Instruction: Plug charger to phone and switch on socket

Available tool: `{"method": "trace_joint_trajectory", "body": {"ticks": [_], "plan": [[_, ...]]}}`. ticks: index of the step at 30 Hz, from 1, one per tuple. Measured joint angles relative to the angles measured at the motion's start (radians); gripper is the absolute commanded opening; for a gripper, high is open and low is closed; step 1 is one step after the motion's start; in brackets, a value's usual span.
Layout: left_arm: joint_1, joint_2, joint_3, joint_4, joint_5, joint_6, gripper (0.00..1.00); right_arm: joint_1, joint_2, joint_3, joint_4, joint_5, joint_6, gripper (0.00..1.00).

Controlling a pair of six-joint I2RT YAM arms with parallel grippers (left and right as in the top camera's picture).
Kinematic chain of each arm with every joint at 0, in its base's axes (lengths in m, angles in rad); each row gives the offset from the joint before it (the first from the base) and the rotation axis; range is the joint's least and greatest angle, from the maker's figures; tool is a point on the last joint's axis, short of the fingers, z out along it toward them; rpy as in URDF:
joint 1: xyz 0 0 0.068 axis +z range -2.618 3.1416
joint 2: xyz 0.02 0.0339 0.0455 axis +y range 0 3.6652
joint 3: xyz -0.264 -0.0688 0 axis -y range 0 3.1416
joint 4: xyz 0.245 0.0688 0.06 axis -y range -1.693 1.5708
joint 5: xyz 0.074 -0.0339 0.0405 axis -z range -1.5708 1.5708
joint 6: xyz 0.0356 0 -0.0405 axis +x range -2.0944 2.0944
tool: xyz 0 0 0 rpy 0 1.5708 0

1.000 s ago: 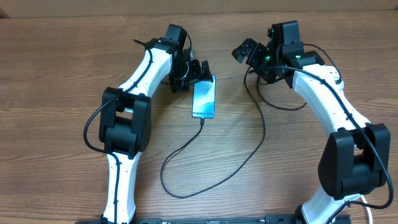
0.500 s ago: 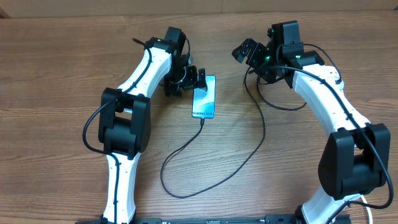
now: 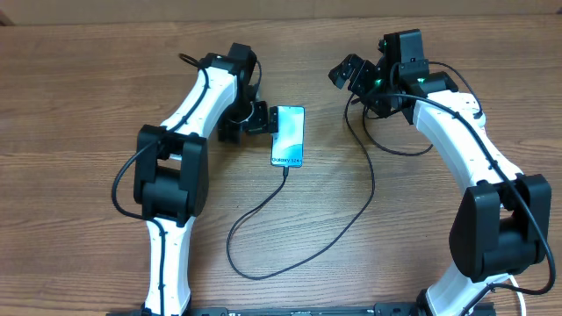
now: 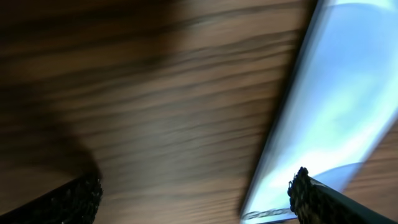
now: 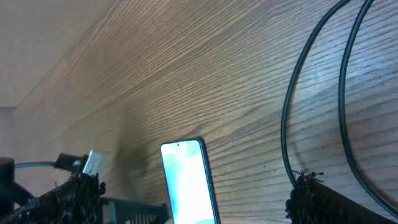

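Observation:
The phone (image 3: 288,136) lies flat on the wooden table with its light-blue screen up, and shows again as the phone (image 5: 186,180) and, blurred, as the phone (image 4: 339,93). The black charger (image 3: 303,254) cable meets the phone's near short end, loops toward the front and runs up to the right arm. My left gripper (image 3: 250,123) is open just left of the phone; in its wrist view the left gripper (image 4: 193,199) has its right fingertip (image 4: 311,199) over the phone's edge. My right gripper (image 3: 349,79) hangs open above the table, right of the phone. The socket is out of view.
The charger's black loops (image 5: 311,93) cross the table beside my right gripper (image 5: 193,196). Part of the left arm's gripper (image 5: 118,208) shows low in the right wrist view. The table's far edge (image 3: 290,19) runs along the back.
My left gripper has slid leftward off the phone's top corner, staying open. The phone, the cable and the right arm have not moved.

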Motion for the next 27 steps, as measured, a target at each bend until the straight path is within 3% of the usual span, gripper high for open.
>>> {"method": "trace_joint_trajectory", "body": {"ticks": [7, 16, 27], "plan": [[0.007, -0.175, -0.014, -0.047, -0.152, -0.001, 1.0, 0.0, 0.0, 0.0, 0.0, 0.001, 0.0, 1.0], [0.007, -0.528, -0.014, -0.072, -0.205, 0.0, 1.0, 0.0, 0.0, 0.0, 0.0, 0.008, 0.0, 1.0], [0.007, -0.592, -0.013, -0.073, -0.212, 0.0, 1.0, 0.0, 0.0, 0.0, 0.0, 0.008, 0.0, 1.0]]}}
